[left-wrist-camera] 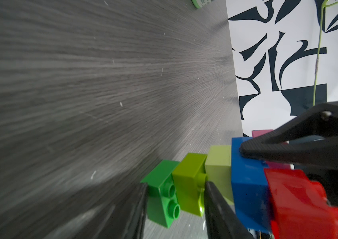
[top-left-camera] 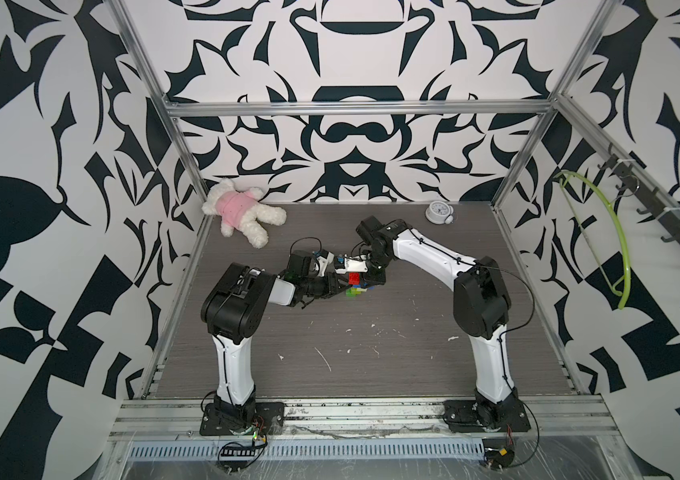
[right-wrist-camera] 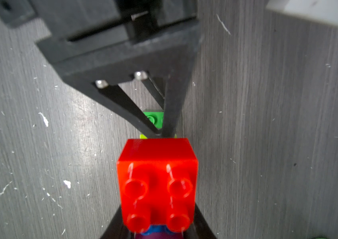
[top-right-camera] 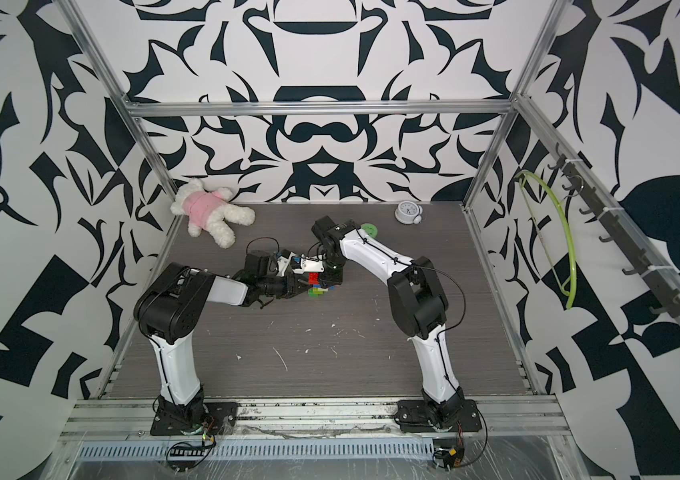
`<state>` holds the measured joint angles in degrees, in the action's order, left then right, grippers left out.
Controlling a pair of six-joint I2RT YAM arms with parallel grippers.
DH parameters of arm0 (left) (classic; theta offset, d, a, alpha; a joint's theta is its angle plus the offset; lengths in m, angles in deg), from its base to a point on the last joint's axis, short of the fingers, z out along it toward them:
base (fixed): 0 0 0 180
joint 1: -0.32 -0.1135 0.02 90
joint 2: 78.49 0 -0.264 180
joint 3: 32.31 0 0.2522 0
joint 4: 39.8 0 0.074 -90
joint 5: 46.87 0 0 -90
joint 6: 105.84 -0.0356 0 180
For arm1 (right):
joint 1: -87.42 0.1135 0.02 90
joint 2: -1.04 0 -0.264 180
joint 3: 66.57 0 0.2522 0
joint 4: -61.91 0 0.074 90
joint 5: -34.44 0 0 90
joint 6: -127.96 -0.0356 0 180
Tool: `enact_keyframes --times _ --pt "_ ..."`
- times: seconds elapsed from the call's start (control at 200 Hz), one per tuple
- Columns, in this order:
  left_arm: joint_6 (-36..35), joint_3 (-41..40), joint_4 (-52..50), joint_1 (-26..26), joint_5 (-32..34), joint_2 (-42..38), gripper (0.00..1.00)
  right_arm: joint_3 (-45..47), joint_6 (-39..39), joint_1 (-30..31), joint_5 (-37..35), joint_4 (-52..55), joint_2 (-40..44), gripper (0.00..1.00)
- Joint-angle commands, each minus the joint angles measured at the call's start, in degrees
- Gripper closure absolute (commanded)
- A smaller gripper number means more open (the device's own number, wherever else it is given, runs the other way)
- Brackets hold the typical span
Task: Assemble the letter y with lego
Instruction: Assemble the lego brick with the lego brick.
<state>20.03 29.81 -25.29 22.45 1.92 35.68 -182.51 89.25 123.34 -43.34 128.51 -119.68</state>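
The letter y is held between my two grippers near the table's middle in both top views, with its red brick uppermost. In the left wrist view the row runs green brick, lime brick, paler lime brick, blue bar, then red brick, with a pink brick behind. My left gripper is shut on the green and lime stem. My right gripper is shut on the prong end, its fingers either side of the red brick; the blue bar peeks out below.
A white plush toy in pink lies at the back left. A small round clock stands at the back right, and a round green tub sits behind the right arm. A lime hanger hangs on the right wall.
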Motion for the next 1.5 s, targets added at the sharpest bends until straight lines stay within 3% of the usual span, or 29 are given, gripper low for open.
enact_keyframes --times 0.0,0.225,0.595,0.795,1.29,1.495 --pt "-1.3 -4.8 -22.2 -0.9 16.9 8.3 0.54 2.1 0.8 1.1 -0.1 1.3 -4.4 0.93" --pt "-1.3 -4.8 -22.1 -0.9 17.0 8.3 0.54 0.9 0.4 1.1 0.8 0.3 -2.6 0.88" --pt "-1.3 -4.8 -22.2 -0.9 17.0 8.2 0.54 1.1 -1.1 1.1 1.2 -3.3 2.3 0.61" --pt "-1.3 -4.8 -22.2 -0.9 17.0 8.1 0.54 1.8 -1.9 1.1 1.1 -4.9 3.7 0.53" --pt "-1.4 -4.8 -22.2 -0.9 17.0 8.1 0.54 4.2 -5.4 1.1 3.8 -10.7 10.0 0.45" --pt "-1.5 -4.8 -22.3 -0.9 17.1 8.0 0.54 10.3 -15.0 0.1 4.0 -19.9 17.3 0.42"
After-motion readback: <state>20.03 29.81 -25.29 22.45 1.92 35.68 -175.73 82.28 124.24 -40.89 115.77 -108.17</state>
